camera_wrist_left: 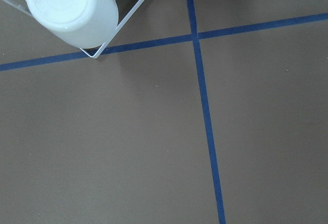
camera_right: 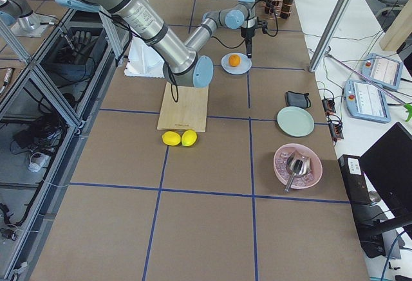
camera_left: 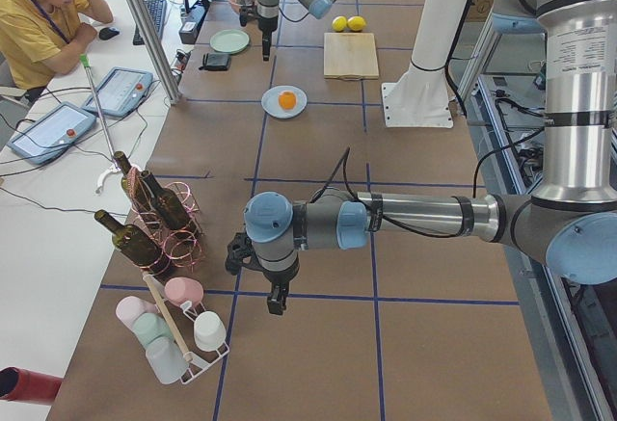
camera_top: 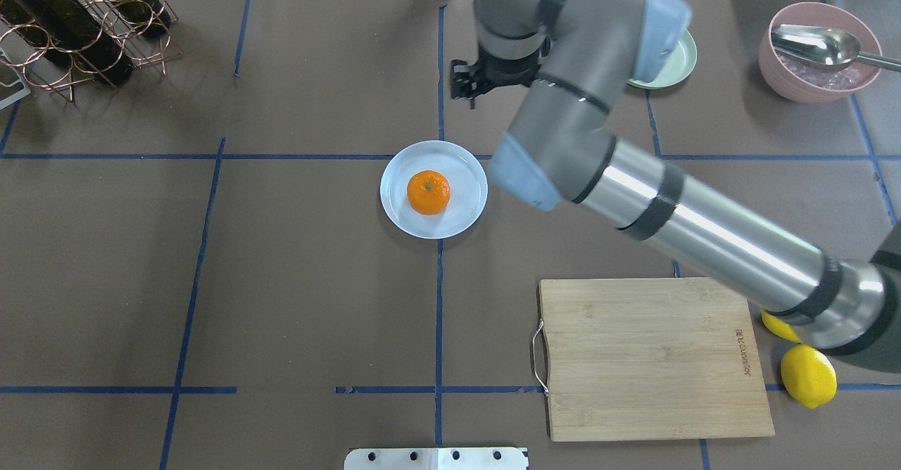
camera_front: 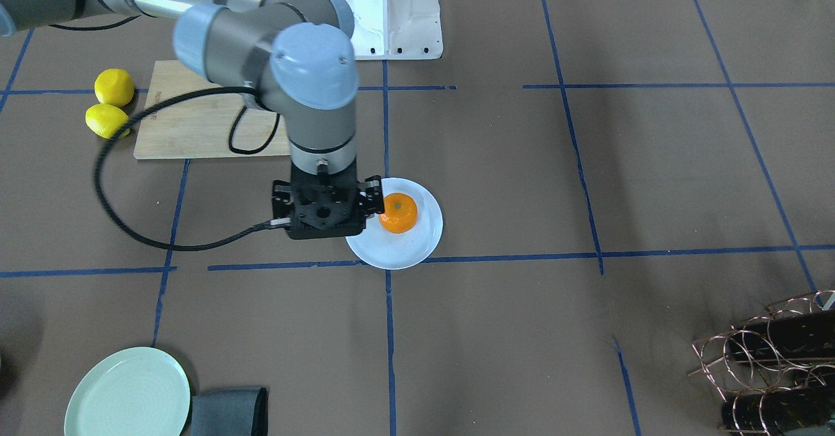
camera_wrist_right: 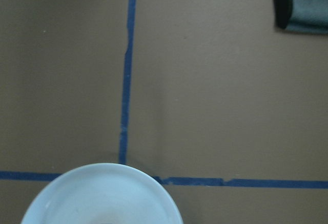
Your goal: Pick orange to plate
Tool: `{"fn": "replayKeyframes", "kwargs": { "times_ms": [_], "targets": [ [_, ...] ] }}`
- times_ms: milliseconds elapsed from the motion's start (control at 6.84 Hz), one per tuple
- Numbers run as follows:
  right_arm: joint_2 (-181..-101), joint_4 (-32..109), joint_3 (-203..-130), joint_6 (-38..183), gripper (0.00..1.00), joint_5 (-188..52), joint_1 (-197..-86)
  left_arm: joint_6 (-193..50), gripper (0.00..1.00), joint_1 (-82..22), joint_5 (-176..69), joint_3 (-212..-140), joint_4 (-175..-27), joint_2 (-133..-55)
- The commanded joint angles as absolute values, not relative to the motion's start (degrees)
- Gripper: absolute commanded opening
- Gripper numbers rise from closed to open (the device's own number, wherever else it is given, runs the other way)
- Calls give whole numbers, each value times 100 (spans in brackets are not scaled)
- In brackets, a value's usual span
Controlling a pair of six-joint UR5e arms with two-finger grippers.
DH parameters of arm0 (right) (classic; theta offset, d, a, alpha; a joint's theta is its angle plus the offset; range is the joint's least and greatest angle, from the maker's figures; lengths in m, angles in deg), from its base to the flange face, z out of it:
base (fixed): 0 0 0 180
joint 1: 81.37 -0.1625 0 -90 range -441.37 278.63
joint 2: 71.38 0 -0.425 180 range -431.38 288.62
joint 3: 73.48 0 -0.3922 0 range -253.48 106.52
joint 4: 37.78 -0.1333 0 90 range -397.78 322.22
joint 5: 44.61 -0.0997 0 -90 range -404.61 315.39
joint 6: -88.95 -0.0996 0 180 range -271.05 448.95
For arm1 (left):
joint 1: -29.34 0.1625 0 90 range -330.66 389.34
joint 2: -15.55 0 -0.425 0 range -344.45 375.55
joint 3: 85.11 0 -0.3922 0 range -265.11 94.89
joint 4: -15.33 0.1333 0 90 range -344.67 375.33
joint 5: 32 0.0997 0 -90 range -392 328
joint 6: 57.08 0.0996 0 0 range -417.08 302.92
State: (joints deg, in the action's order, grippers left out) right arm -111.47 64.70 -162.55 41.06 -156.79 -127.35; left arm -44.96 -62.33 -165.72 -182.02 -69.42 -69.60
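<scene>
Right gripper (camera_front: 325,209) points straight down, raised beside the plate (camera_front: 399,258), not touching it, holding nothing. Fingers are missing from the right wrist view, but they are spread. That wrist view shows only part of the plate at the bottom edge plus blue tape lines and a dark grey cloth

Orange (camera_front: 398,213) sits alone on the plate, roughly central, stem dimple up, free of the gripper

Step judgement: the placing looks done, fruit on target, arm in the clear-off phase. Next move likely just calls for lifting away without clipping the rim; no regrasp seems needed

Left gripper (camera_left: 277,298) hangs low over bare table at the other end, well apart from the plate; it shows only in the side view and is open. A white cup (camera_wrist_left: 72,11) on a wire rack is near it

Materials: orange is round, slightly flattened, with dimpled matte peel. Plate is round, glossy, pale bluish-white, with a shallow raised rim, probably slippery. Table is covered in matte brown paper with a blue tape grid. Also out: bamboo cutting board (camera_front: 196,123), flat and rectangular; two yellow lemons (camera_front: 111,103) touching at its edge; mint-green plate (camera_front: 127,393) near the corner
</scene>
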Motion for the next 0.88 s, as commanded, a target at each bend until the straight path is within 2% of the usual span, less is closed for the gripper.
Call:
{"fn": "replayKeyframes", "kwargs": {
  "times_ms": [0, 292, 438, 731],
  "targets": [
    [-12283, 7190, -17471, 6440, 100, -16525, -13941, -4538, 100, -6233, -16656, -18231, -6931, -6962],
    [-13329, 7165, -17701, 8107, 100, -16941, -14831, -4547, 100, -6233, -17227, -18187, -6931, -6944],
    [-14213, 6973, -17963, 8121, 100, -16880, -14965, -4513, 100, -6233, -17228, -18257, -6931, -6927],
    [-15526, 6262, -17966, 8174, 100, -16880, -15596, -4468, 100, -6242, -17219, -18275, -6940, -6918]
  ]
}}
